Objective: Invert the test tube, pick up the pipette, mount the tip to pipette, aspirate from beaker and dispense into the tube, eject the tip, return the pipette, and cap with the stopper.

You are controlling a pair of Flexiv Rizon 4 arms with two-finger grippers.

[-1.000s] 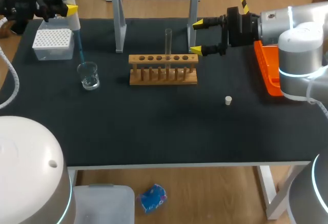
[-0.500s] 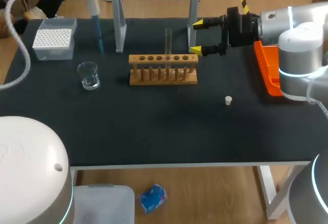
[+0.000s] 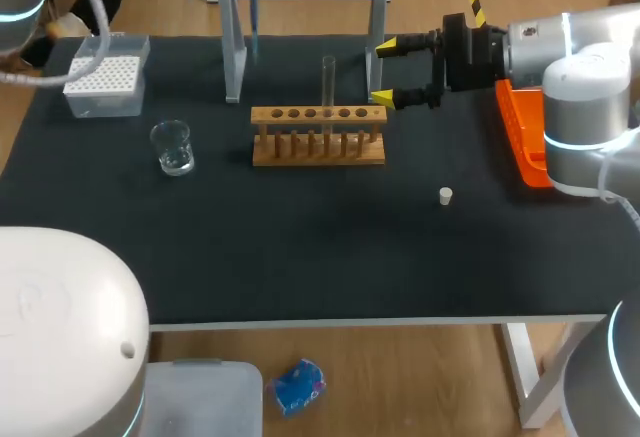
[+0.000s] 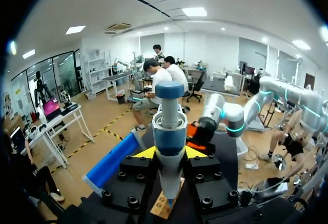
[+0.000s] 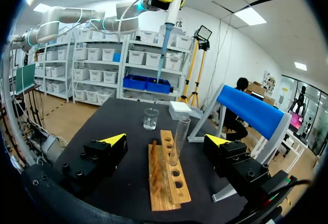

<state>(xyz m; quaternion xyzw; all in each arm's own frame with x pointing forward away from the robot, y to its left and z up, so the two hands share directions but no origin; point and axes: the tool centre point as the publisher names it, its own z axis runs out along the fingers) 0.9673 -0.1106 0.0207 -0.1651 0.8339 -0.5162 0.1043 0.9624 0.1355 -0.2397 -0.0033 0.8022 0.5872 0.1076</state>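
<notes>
Your blue-and-white pipette (image 4: 169,131), slim blue tip fitted, hangs high over the far side of the black tabletop (image 3: 300,247), with the left gripper (image 4: 169,155) jaws clamped on its body. The clear glass test tube (image 3: 328,82) stands upright in the wooden rack (image 3: 318,147). Your right gripper (image 3: 384,73) is just beside the tube, jaws apart, not touching it. The small glass beaker (image 3: 173,147) and white tip box (image 3: 103,85) sit on the left arm's side. The small white stopper (image 3: 446,195) lies apart from the rack, nearer the front.
</notes>
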